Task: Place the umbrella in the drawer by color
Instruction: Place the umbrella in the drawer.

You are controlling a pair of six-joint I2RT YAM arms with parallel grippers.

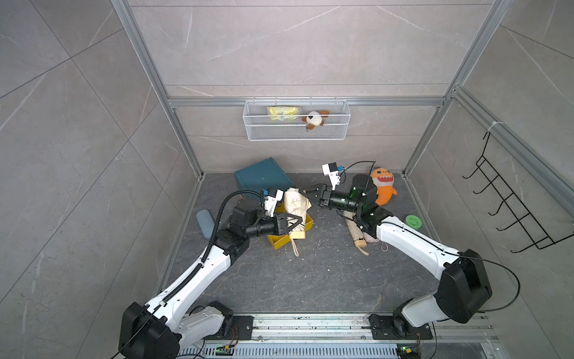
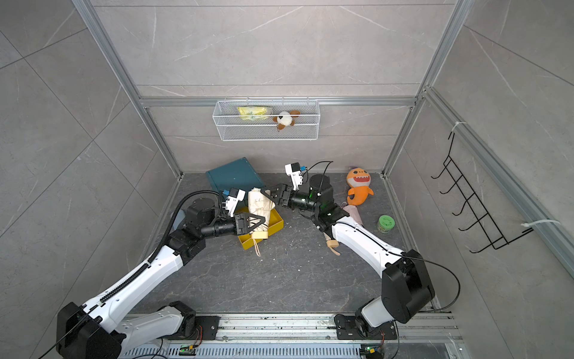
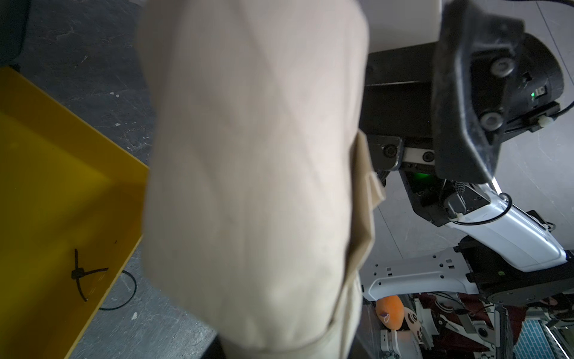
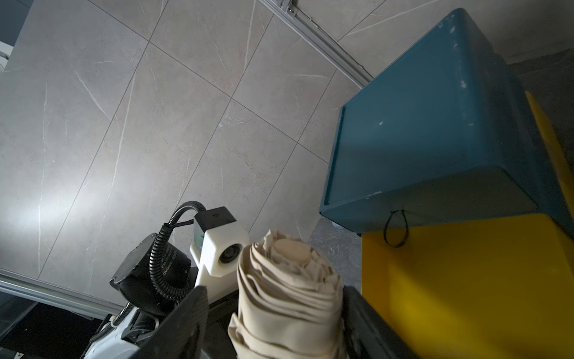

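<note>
Grey stone-patterned floor (image 1: 310, 279) carries a teal cabinet (image 1: 261, 175) near the back wall, with its yellow drawer (image 1: 307, 223) pulled out towards the robot. Across the drawer, in both top views, lies the folded beige umbrella (image 1: 295, 202): its capped tip points towards the cabinet, while its handle end and wrist strap overhang the drawer's near edge. Whether its fabric rests on the drawer rim cannot be told. A second folded umbrella (image 1: 355, 231), pinkish with a tan handle, lies on the floor under the right arm, well apart from the drawer. The left gripper (image 1: 295, 223) is clamped tight on the beige umbrella near its handle end. The right gripper (image 1: 306, 191) sits at the tip end with its jaws parted. In the right wrist view the jaws stand on either side of the rolled canopy, and a clear gap shows beside one finger (image 4: 177, 323), so this pincer holds nothing.
</note>
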